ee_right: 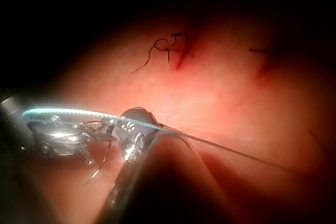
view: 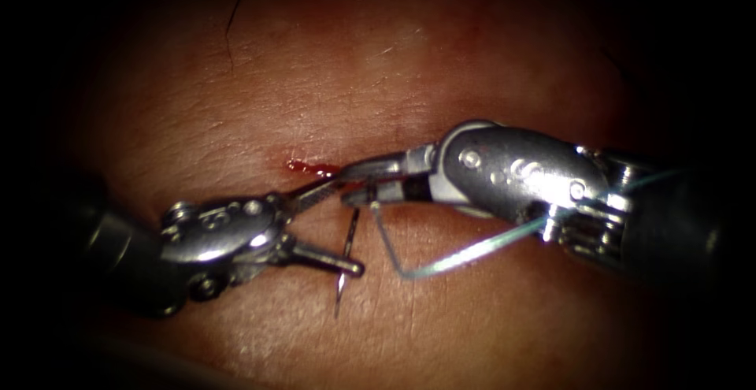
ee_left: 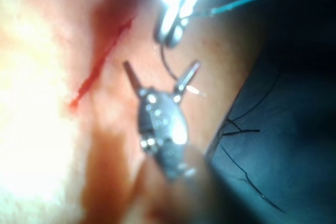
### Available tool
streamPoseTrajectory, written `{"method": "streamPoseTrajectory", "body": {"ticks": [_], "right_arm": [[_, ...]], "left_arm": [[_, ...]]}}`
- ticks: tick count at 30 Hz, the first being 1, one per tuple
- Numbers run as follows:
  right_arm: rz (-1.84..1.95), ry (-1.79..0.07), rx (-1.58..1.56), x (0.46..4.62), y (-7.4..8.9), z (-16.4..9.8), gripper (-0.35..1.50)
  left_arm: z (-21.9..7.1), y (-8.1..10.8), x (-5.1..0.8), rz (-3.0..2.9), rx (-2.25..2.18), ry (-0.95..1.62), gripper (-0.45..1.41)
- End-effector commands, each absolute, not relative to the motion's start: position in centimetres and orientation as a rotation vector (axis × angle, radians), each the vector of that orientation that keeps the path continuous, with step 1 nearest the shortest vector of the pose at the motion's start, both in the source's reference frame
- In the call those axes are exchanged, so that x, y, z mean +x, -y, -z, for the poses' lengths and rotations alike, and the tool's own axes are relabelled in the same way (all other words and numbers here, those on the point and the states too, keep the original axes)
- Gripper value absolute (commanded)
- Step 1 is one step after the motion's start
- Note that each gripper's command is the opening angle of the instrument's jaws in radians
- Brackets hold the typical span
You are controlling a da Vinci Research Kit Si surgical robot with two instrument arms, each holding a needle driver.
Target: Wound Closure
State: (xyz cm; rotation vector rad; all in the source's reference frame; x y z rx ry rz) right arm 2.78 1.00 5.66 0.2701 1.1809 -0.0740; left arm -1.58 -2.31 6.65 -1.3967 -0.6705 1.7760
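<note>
- While the right tool (view: 364,181) clamps the needle (view: 346,252) near its thread end, its tip hangs free, nearer than the cut (view: 311,169).
- Left tool (view: 335,228) spread wide, empty, straddling the needle.
- Thread (view: 465,254) loops rightward.
- Looks like a handover; next needs a firm mid-curve grip.

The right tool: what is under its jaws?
Under the right tool, the needle hangs from the shut jaws, held near its thread end, passing between the left tool's open jaws. Its tip hangs free above the skin, not in the tissue.
</note>
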Motion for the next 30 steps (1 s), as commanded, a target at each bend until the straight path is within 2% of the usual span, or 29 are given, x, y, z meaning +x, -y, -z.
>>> {"method": "streamPoseTrajectory", "body": {"ticks": [1, 6, 10, 14, 17, 19, 20, 26, 30], "right_arm": [[0.074, -1.182, 0.272, 2.85, -0.98, -5.69, -0.35], [0.096, -1.183, 0.261, 2.88, -0.97, -5.66, -0.35], [0.107, -1.185, 0.254, 2.91, -0.97, -5.66, -0.35], [0.119, -1.186, 0.247, 2.92, -0.96, -5.66, -0.35], [0.130, -1.188, 0.241, 2.92, -0.95, -5.65, -0.35], [0.131, -1.188, 0.241, 2.93, -0.94, -5.65, -0.35], [0.132, -1.189, 0.241, 2.93, -0.94, -5.64, -0.35], [0.140, -1.190, 0.237, 2.93, -0.92, -5.65, -0.35], [0.129, -1.201, 0.221, 2.93, -0.93, -5.65, -0.35]], "left_arm": [[-6.70, 2.40, -1.57, -1.777, -1.394, 0.673, 1.05], [-6.70, 2.41, -1.53, -1.789, -1.380, 0.671, 1.04], [-6.71, 2.45, -1.65, -1.791, -1.390, 0.695, 0.92], [-6.69, 2.46, -1.69, -1.780, -1.388, 0.712, 0.88], [-6.68, 2.46, -1.71, -1.748, -1.374, 0.757, 0.68], [-6.68, 2.46, -1.70, -1.740, -1.370, 0.769, 0.35], [-6.67, 2.47, -1.68, -1.733, -1.360, 0.778, 0.11], [-6.57, 2.51, -1.64, -1.657, -1.304, 0.867, -0.09], [-6.49, 2.51, -1.67, -1.602, -1.265, 0.909, -0.34]]}}
